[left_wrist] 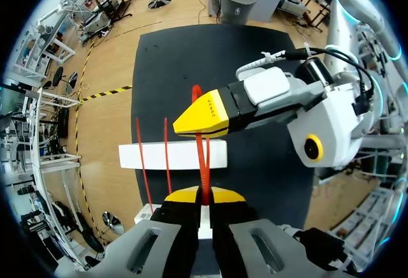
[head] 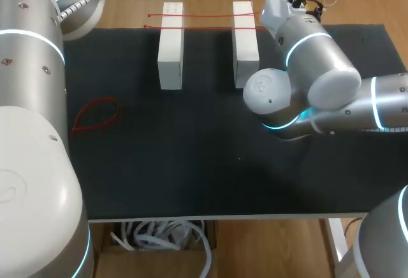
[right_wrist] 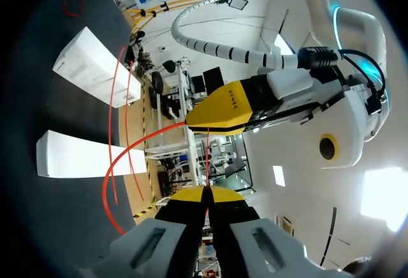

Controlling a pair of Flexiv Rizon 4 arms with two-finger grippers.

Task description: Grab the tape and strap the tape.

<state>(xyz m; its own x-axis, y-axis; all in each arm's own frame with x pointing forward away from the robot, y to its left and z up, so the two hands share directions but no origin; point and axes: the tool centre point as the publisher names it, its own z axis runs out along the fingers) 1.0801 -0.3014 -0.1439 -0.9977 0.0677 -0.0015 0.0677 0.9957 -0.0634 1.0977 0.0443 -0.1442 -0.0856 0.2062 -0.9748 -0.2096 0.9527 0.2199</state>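
Two white blocks stand side by side on the black mat, with two red tapes lying across their far ends. In the left wrist view my left gripper is shut on a third red tape, which runs up to a small loop by my right gripper. The right wrist view shows my right gripper shut on the same tape, facing the left gripper. In the head view the right wrist hangs over the right block's far end, and the left gripper's fingertips show at the top edge.
A loose red tape loop lies on the mat's left part. My right arm's elbow hovers over the mat beside the right block. My left arm fills the left edge of the head view.
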